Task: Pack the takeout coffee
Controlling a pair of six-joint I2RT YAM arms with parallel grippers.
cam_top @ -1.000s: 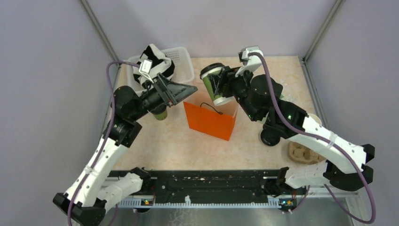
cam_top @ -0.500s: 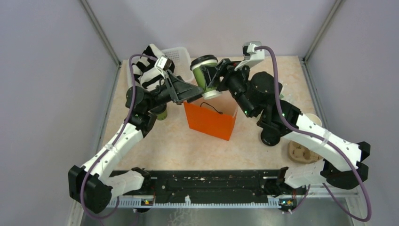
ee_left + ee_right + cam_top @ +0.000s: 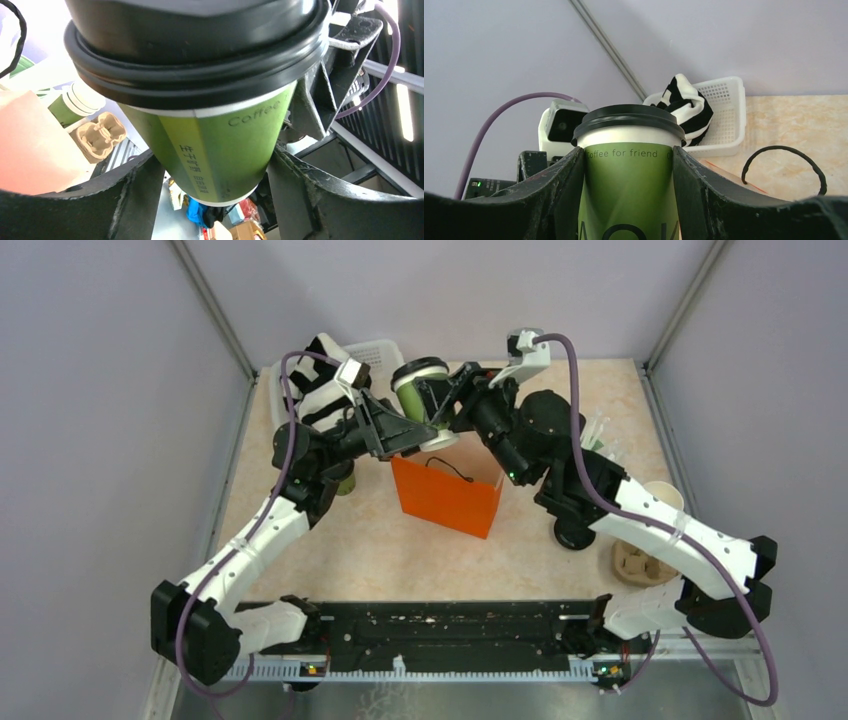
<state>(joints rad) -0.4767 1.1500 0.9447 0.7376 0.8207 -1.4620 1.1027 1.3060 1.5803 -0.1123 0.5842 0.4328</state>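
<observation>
A green takeout coffee cup with a black lid hangs tilted above the back edge of the orange paper bag. My right gripper is shut on its sides; in the right wrist view the cup fills the gap between both pads of that gripper. My left gripper reaches in from the left. Its open jaws stand on either side of the lower part of the same cup, very close to it. A second green cup stands on the table behind the left arm.
A white basket holding striped cloth sits at the back left. A cardboard cup carrier lies at the near right, with a pale cup behind it. The bag's black handle arcs to the right of the held cup.
The right gripper has carried the cup to the left. The left arm has swung away from the second cup and brought its jaws around the held cup, narrowing them slightly.
</observation>
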